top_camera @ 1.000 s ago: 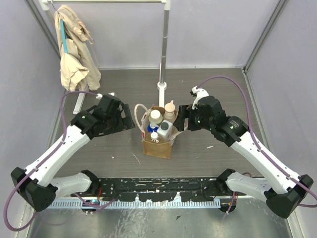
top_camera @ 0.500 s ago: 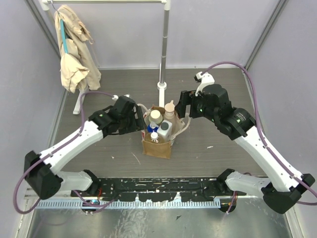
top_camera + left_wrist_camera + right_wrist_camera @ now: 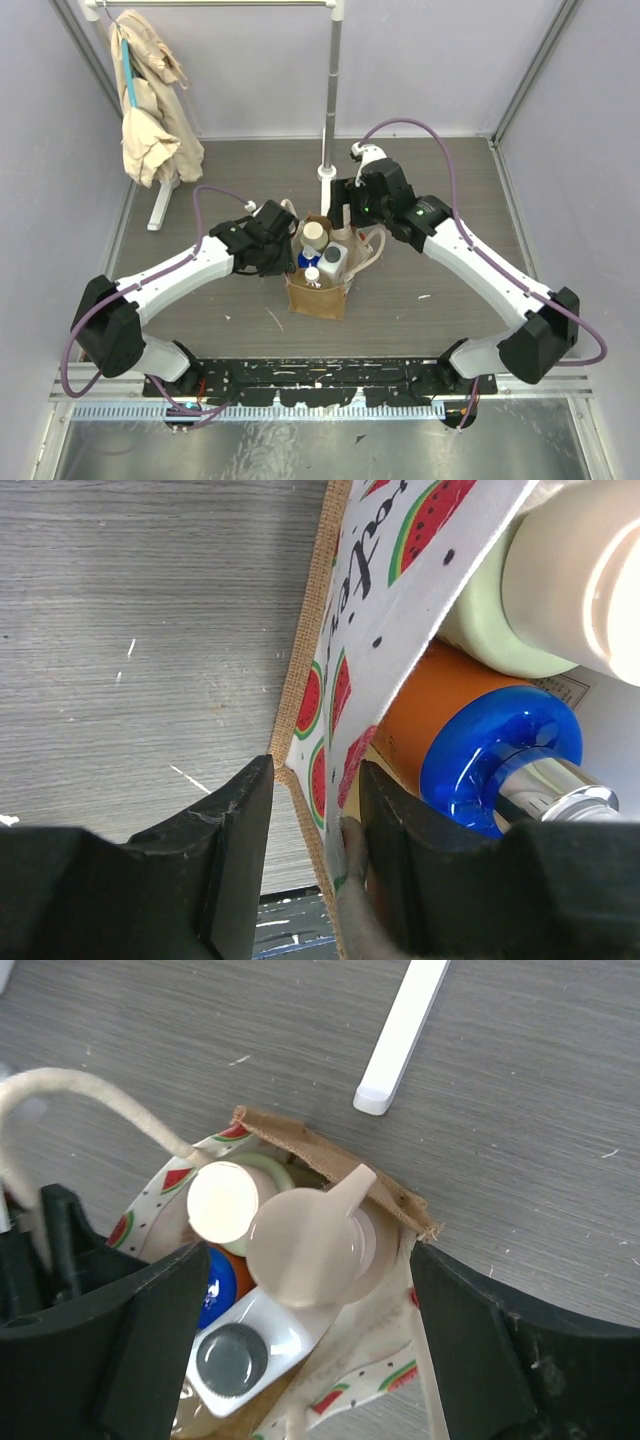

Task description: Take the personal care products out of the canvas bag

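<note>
Left wrist: my left gripper (image 3: 313, 780) is pinched shut on the side wall of the brown-tan canvas bag (image 3: 390, 590), with the orange blue-capped bottle (image 3: 495, 745) just inside. My right gripper (image 3: 305, 1265) is wide open, holding nothing, over the tan pump-top bottle (image 3: 305, 1235) standing in the bag.

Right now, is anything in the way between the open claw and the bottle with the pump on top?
Nothing visible. The right gripper hangs open above the tan pump-top bottle, with only air between them. The cream-capped bottle and the canvas bag rim sit close beside it.
</note>
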You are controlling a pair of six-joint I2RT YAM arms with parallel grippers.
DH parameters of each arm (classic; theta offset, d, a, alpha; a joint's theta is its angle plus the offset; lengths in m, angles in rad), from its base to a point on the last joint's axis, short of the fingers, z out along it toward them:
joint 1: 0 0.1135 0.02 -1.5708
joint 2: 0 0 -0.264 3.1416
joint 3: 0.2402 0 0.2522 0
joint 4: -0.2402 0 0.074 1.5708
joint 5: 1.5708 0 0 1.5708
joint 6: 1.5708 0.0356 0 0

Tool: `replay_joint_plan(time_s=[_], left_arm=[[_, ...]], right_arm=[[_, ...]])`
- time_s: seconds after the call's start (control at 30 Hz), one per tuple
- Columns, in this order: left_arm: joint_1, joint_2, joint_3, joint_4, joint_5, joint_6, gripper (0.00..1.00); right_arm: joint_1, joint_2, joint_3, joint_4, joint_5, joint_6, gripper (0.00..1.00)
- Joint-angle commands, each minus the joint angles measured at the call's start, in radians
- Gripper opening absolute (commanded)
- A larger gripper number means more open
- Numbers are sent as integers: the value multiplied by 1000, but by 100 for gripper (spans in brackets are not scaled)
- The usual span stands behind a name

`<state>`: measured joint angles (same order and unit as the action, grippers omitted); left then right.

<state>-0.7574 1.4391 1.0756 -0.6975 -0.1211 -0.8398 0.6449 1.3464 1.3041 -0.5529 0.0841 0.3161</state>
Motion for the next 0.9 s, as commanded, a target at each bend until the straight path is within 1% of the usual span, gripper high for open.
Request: replay_joint_plan(time_s=[0.0,0.13,0.2,0.27,0.33,0.4,0.47,0.63,0.73,0.87], left_arm=[[-5,-2,30,-40,-39,7,44],[-4,0,39,-41,-38,10,43],[-5,1,45,-43,-38,11,43],[-4,4,56,-49,-46,16,42],[-4,4,74,-71,-70,28,42],[-5,1,100,-101,-104,40,43],[-4,1,117,-116,-120,54,45],[-3,28,136,-114,-122,68,47],[5,68,160,-115,-142,87,47],[58,121,219,-153,-155,120,45]], right_arm=[[-2,67,-14,99,-19,-5,87],[5,125,-34,108,2,-7,86],[10,145,-48,112,1,-20,84],[13,161,-57,107,26,-22,78],[15,163,-64,106,35,-22,71],[18,164,-71,109,38,-22,65],[22,165,-71,104,40,-26,61],[30,173,-52,104,53,-31,42],[29,187,-27,113,71,-35,39],[30,211,32,114,81,-45,35]])
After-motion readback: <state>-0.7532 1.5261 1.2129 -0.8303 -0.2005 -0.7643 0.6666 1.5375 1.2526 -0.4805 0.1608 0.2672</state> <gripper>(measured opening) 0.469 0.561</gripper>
